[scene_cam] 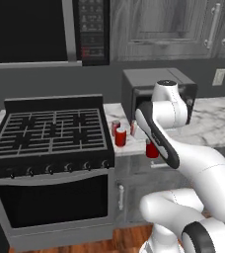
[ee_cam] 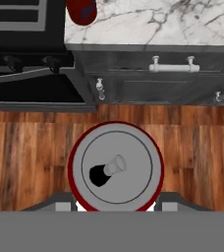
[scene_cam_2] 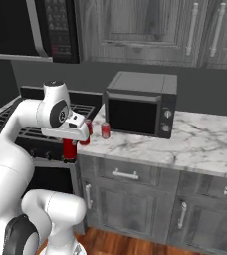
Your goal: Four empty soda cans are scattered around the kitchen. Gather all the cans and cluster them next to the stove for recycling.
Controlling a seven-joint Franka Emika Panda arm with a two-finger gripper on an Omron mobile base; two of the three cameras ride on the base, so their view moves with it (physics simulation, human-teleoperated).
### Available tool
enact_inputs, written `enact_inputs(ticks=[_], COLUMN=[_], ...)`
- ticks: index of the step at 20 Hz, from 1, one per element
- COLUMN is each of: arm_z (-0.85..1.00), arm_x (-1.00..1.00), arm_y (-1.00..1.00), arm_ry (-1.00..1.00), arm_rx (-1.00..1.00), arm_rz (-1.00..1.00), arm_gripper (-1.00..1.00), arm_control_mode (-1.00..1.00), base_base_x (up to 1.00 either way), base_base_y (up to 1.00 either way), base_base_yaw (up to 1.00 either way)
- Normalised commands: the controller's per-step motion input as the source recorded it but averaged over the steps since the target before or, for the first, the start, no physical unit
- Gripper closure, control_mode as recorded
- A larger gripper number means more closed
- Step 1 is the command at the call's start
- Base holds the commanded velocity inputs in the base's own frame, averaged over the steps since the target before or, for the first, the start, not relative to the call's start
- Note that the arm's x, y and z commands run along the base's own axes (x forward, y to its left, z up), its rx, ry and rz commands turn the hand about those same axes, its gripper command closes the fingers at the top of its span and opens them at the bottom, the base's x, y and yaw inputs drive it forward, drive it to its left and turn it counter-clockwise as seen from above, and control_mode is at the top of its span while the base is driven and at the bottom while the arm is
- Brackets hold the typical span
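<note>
My gripper is shut on a red soda can whose silver top faces the hand camera. The can hangs over the wooden floor, just in front of the counter edge. In the left base view this held can peeks out below my forearm, right of the stove. Three more soda cans stand on the marble counter close to the stove's right side. From the right, the held can hangs under my hand, with another can behind it on the counter.
A dark countertop oven stands on the counter behind the cans. A black microwave hangs over the stove, with grey cabinets to its right. Drawers with handles run below the counter edge.
</note>
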Motion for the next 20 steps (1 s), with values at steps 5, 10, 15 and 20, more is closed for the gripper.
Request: enact_inputs(ticks=[5, 10, 15, 20], arm_z=[0.0, 0.0, 0.0, 0.0], arm_x=[0.0, 0.0, 0.0, 0.0], arm_y=[0.0, 0.0, 0.0, 0.0], arm_ry=[0.0, 0.0, 0.0, 0.0], arm_rx=[0.0, 0.0, 0.0, 0.0], arm_rz=[0.0, 0.0, 0.0, 0.0], arm_gripper=[1.0, 1.0, 1.0, 1.0], arm_control_mode=[1.0, 1.0, 1.0, 1.0], base_base_x=[0.28, 0.14, 0.14, 0.04], base_base_y=[-0.36, -0.38, -0.29, -0.14], base_base_yaw=[0.11, 0.11, 0.08, 0.01])
